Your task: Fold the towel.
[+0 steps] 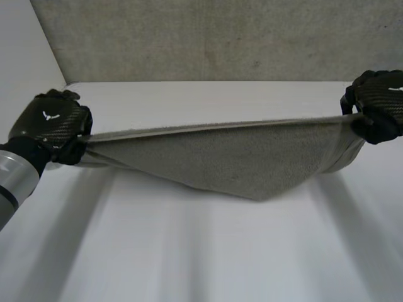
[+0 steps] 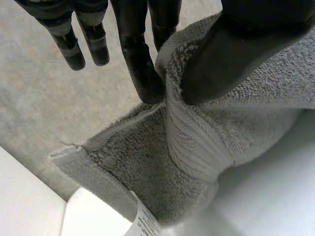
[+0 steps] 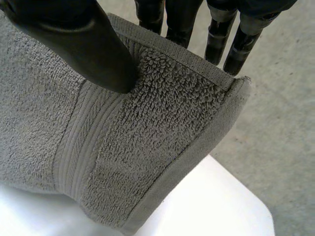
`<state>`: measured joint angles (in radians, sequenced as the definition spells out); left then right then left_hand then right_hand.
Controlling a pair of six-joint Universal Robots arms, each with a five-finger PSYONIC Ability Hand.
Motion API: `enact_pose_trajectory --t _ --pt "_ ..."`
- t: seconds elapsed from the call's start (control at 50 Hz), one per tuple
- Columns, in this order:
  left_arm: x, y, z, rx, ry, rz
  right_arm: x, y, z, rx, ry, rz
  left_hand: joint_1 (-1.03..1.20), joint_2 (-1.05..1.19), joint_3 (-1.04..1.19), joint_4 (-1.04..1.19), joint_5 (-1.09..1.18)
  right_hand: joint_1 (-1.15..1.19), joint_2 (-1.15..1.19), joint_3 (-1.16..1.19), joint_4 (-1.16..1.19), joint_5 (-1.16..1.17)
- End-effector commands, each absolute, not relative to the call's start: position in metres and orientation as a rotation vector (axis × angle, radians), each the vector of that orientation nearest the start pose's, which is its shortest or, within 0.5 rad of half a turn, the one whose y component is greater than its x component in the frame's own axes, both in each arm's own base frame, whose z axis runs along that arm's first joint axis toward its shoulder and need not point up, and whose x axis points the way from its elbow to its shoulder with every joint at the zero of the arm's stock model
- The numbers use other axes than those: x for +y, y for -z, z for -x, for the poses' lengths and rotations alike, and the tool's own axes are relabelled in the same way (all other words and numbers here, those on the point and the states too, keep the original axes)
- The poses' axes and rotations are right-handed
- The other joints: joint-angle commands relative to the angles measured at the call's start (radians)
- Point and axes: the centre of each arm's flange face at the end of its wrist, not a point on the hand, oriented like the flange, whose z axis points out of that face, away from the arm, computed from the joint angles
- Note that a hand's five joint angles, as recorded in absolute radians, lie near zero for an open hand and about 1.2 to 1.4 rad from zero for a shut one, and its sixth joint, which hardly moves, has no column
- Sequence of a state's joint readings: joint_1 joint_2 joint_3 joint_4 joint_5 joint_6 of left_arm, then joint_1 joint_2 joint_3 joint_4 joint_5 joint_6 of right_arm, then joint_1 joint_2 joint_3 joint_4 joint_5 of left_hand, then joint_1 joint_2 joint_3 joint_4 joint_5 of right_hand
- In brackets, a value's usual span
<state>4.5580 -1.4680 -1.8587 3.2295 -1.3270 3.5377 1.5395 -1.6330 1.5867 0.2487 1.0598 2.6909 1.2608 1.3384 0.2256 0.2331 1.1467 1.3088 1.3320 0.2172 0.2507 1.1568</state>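
Over the white table [image 1: 189, 258], the grey towel [image 1: 239, 160] is stretched level between both hands, its upper edge taut and straight and its body sagging to a blunt point near the middle. Whether that point touches the table cannot be told. The left hand [image 1: 53, 123] grasps one end of the upper edge and the right hand [image 1: 378, 100] grasps the opposite end. The head view gives the full span and the sag but hides the fingers' contact. The left wrist view shows the thumb [image 2: 221, 54] and one finger [image 2: 142, 73] pinching the bunched cloth between them, with the other fingers straight and clear of it. This view also shows a flat woven band running across the looped pile and a white label [image 2: 145, 223] at the hem below the corner. The right wrist view shows the thumb [image 3: 93, 49] pressed on the towel's face next to a similar band, near a hemmed corner, with the fingers [image 3: 177, 22] behind the hem, clamping the cloth.
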Motion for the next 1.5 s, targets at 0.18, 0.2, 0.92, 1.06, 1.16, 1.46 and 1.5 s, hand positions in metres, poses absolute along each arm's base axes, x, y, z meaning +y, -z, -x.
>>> enact_pose_trajectory --t 0.18,0.2,0.92,1.06,1.16,1.46,1.5 --pt "-0.213 -0.252 0.188 2.222 2.072 -0.896 -0.246 -0.294 -0.148 2.246 1.946 0.903 0.135 0.058 -0.051 -0.059 0.075 0.087 0.064 -0.043 -0.076 0.065" --pt "-0.213 -0.252 0.188 2.222 2.072 -0.896 -0.245 -0.292 -0.143 2.269 1.945 0.897 0.135 0.058 -0.051 -0.059 0.075 0.087 0.064 -0.043 -0.076 0.065" --pt "-0.324 -0.173 0.243 2.465 1.838 -1.135 -0.33 -0.205 -0.148 2.444 1.69 1.026 0.135 0.058 -0.051 -0.059 0.075 0.087 0.064 -0.043 -0.076 0.065" --pt "-0.346 -0.159 0.256 2.443 1.867 -1.156 -0.352 -0.188 -0.165 2.409 1.753 1.043 0.135 0.058 -0.051 -0.059 0.075 0.087 0.064 -0.043 -0.076 0.065" --pt "-0.354 -0.149 0.266 2.425 1.884 -1.176 -0.36 -0.18 -0.172 2.402 1.796 1.048 0.135 0.058 -0.051 -0.059 0.075 0.087 0.064 -0.043 -0.076 0.065" --pt "-0.371 -0.124 0.27 2.294 1.923 -1.214 -0.375 -0.158 -0.176 2.431 1.815 1.047 0.135 0.058 -0.051 -0.059 0.075 0.087 0.064 -0.043 -0.076 0.065" --pt "-0.371 -0.12 0.271 2.252 1.908 -1.252 -0.376 -0.157 -0.176 2.432 1.813 1.047 0.135 0.058 -0.051 -0.059 0.075 0.087 0.064 -0.043 -0.076 0.065"
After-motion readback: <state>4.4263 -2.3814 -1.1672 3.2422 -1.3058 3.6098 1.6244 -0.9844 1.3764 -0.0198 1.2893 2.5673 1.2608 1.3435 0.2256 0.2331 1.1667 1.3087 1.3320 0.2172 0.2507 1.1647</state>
